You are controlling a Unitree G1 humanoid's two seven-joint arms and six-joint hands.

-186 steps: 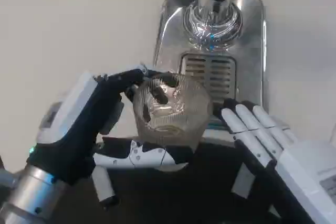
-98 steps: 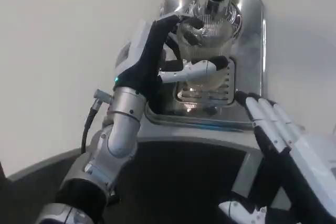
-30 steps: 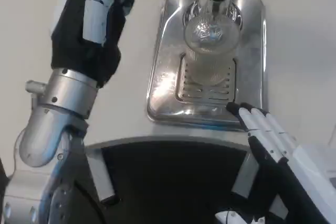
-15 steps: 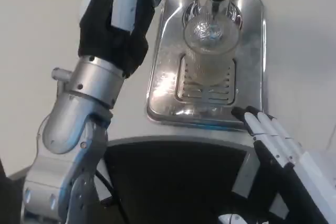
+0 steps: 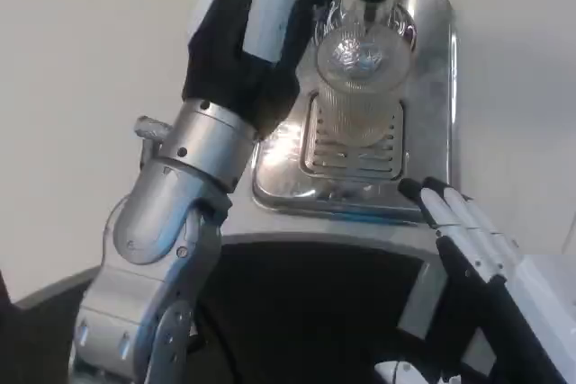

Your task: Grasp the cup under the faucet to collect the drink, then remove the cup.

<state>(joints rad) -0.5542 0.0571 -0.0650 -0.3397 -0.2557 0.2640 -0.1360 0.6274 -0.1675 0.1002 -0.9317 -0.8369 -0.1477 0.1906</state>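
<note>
I'd grip the ribbed glass cup (image 5: 361, 87) mid-wall: slippery, fragile. Right hand (image 5: 477, 249) empty, fingers straight; left hand's state hidden.

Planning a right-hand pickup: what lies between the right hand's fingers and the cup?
In the head view, only the drip tray, with its slotted grate, lies between the right hand and the cup. Nothing stands on that stretch.

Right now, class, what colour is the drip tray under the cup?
Shiny silver metal drip tray, clearest in the head view.
</note>
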